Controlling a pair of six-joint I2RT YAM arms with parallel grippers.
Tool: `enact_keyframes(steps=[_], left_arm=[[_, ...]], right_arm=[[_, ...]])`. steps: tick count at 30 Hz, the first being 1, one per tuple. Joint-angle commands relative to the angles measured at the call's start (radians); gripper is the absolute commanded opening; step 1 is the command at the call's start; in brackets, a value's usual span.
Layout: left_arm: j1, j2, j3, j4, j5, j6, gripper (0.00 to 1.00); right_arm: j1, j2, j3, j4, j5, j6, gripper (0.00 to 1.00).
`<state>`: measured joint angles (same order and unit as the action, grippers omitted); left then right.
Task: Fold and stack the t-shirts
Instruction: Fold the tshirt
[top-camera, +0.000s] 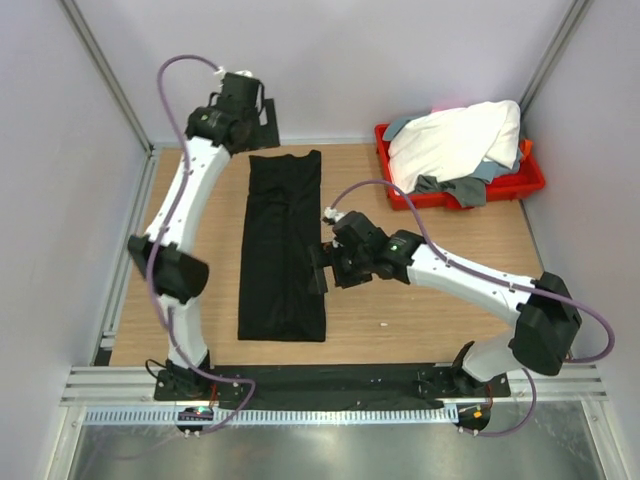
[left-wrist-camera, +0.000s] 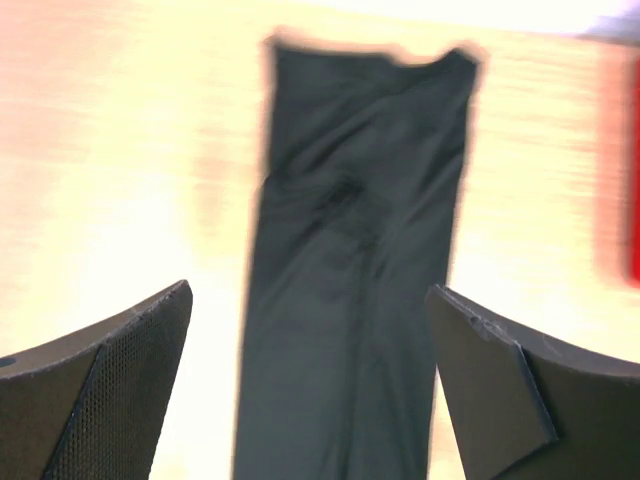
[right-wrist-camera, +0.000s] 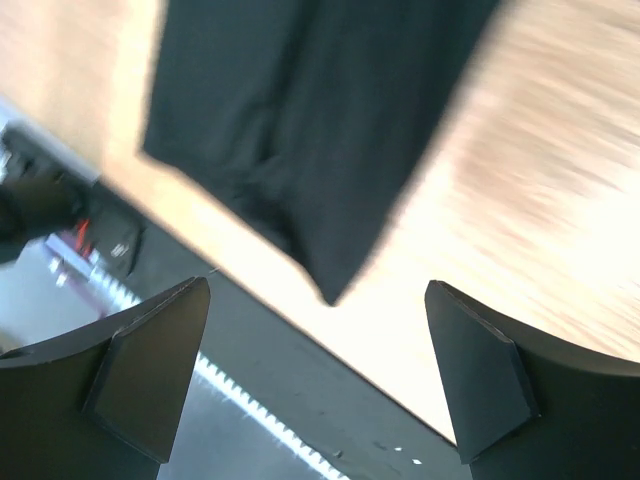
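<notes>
A black t-shirt (top-camera: 283, 245) lies flat on the wooden table, folded into a long narrow strip running front to back. My left gripper (top-camera: 260, 122) hovers beyond the strip's far end. In the left wrist view it (left-wrist-camera: 310, 380) is open and holds nothing, with the black t-shirt (left-wrist-camera: 350, 300) below it. My right gripper (top-camera: 321, 268) is beside the strip's right edge, near its middle. The right wrist view shows it (right-wrist-camera: 315, 370) open and holding nothing, above the near corner of the black t-shirt (right-wrist-camera: 300, 120). A white t-shirt (top-camera: 455, 140) and a grey one (top-camera: 462, 190) lie bunched in the tray.
The red plastic tray (top-camera: 535, 180) sits at the table's back right corner, and its edge (left-wrist-camera: 633, 200) shows in the left wrist view. Grey walls with metal rails close in the left, back and right sides. A black base strip (right-wrist-camera: 300, 350) runs along the table's near edge.
</notes>
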<state>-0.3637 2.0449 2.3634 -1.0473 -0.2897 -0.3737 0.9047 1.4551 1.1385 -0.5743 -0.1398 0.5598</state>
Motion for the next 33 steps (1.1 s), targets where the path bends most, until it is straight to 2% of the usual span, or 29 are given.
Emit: enact_keyframes(steps=[1, 2, 4, 5, 7, 8, 11, 12, 14, 17, 18, 24, 27, 33], left_arm=[[0.006, -0.156, -0.234, -0.141, -0.074, -0.094, 1.00], [0.006, -0.246, -0.400, -0.128, -0.042, -0.114, 0.97], [0.005, -0.342, -0.583, -0.090, 0.003, -0.184, 0.95], [0.005, -0.453, -0.765, -0.030, 0.056, -0.204, 0.94], [0.000, -0.569, -0.941, 0.022, 0.110, -0.279, 0.93], [-0.003, -0.677, -1.098, 0.058, 0.156, -0.304, 0.92], [-0.012, -0.843, -1.335, 0.079, 0.181, -0.399, 0.92], [-0.015, -0.947, -1.384, 0.085, 0.199, -0.416, 0.92], [-0.020, -1.029, -1.501, 0.078, 0.205, -0.462, 0.90], [-0.078, -1.120, -1.559, 0.076, 0.192, -0.528, 0.86], [-0.104, -1.129, -1.569, 0.070, 0.176, -0.585, 0.86], [-0.136, -1.143, -1.676, 0.089, 0.132, -0.691, 0.80], [-0.152, -1.141, -1.748, 0.110, 0.098, -0.772, 0.78], [-0.190, -1.137, -1.829, 0.148, 0.057, -0.840, 0.77]], right_arm=[[-0.067, -0.078, -0.088, 0.026, 0.057, 0.052, 0.96], [-0.076, -0.094, -0.127, 0.059, 0.054, 0.069, 0.96], [-0.087, -0.110, -0.166, 0.109, 0.033, 0.086, 0.95], [-0.087, -0.114, -0.183, 0.131, 0.019, 0.094, 0.95], [-0.086, -0.133, -0.252, 0.216, -0.048, 0.126, 0.92], [-0.082, -0.139, -0.305, 0.246, -0.072, 0.135, 0.91], [-0.069, -0.168, -0.412, 0.332, -0.109, 0.205, 0.88], [-0.063, -0.180, -0.439, 0.353, -0.109, 0.221, 0.87], [-0.043, -0.208, -0.503, 0.416, -0.109, 0.279, 0.82], [-0.006, -0.196, -0.546, 0.487, -0.098, 0.339, 0.76], [0.028, -0.182, -0.549, 0.501, -0.087, 0.351, 0.75], [0.105, -0.087, -0.571, 0.568, -0.046, 0.419, 0.72], [0.109, -0.061, -0.592, 0.642, -0.041, 0.443, 0.59], [0.118, -0.004, -0.603, 0.677, -0.041, 0.457, 0.51]])
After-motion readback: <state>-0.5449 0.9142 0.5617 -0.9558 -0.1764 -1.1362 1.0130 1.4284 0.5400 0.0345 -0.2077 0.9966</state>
